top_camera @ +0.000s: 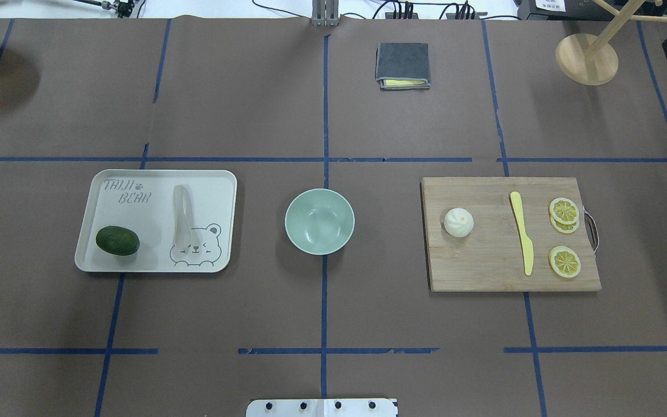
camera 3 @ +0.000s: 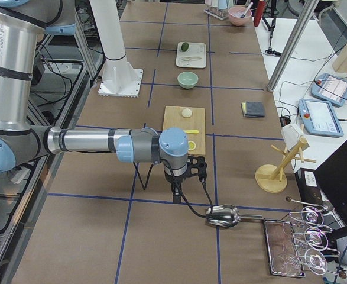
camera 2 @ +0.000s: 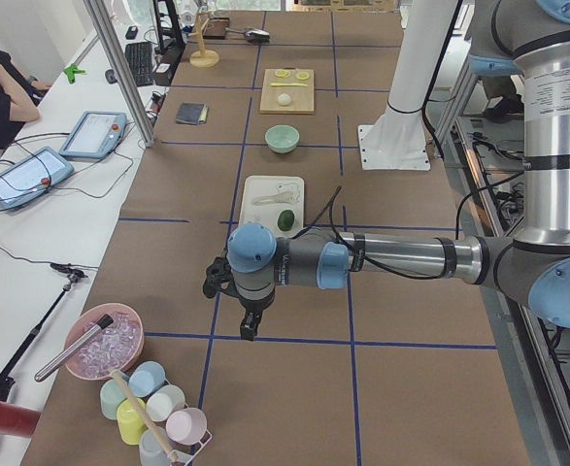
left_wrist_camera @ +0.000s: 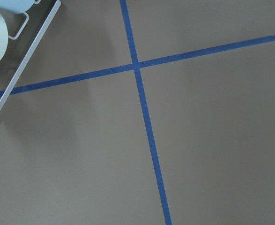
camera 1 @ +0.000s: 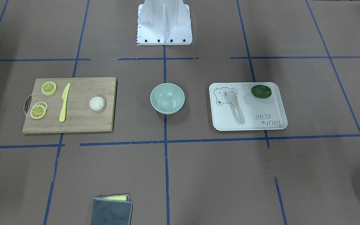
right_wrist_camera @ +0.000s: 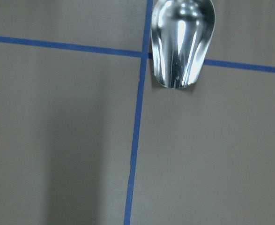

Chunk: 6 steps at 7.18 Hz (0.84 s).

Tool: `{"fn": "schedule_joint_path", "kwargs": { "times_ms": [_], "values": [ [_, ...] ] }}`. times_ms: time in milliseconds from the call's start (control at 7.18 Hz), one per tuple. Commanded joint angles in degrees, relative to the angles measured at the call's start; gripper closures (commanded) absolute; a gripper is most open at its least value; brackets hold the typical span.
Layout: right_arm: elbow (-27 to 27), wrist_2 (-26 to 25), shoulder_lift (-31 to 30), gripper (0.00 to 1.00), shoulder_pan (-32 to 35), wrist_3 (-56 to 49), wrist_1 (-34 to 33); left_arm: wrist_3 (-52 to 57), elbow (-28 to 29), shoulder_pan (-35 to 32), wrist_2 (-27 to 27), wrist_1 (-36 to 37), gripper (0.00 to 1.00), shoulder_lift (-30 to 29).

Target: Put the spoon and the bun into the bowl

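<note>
Overhead, I take the bowl as my dial's centre. My arms reach high over the table's two ends, the left gripper (camera 2: 250, 330) and right gripper (camera 3: 175, 195) pointing down; I cannot tell how wide either stands. The cutting board (top_camera: 484, 260) lies at 3 o'clock, the tray (top_camera: 217, 191) at 9 o'clock, both apart from the bowl (top_camera: 319, 221). The spoon (top_camera: 182, 223) lies on the tray. The bun (top_camera: 458, 222) sits on the board.
</note>
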Motion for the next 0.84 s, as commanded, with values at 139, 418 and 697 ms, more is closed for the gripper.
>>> {"fn": "schedule_joint_path", "kwargs": {
  "times_ms": [139, 418, 697],
  "values": [
    [-0.6, -0.4, 7.6, 0.00, -4.0, 1.1, 0.0, -0.2, -0.8, 7.9, 0.2, -8.3, 0.00, -4.7],
    [-0.3, -0.1, 7.9, 0.00, -4.3, 3.1, 0.0, -0.6, -0.1, 8.4, 0.0, -13.6, 0.00, -11.7],
    [-0.3, -0.1, 8.7, 0.00, -4.5, 3.2, 0.0, -0.8, 0.7, 9.8, 0.0, -30.4, 0.00, -15.0]
  ]
}}
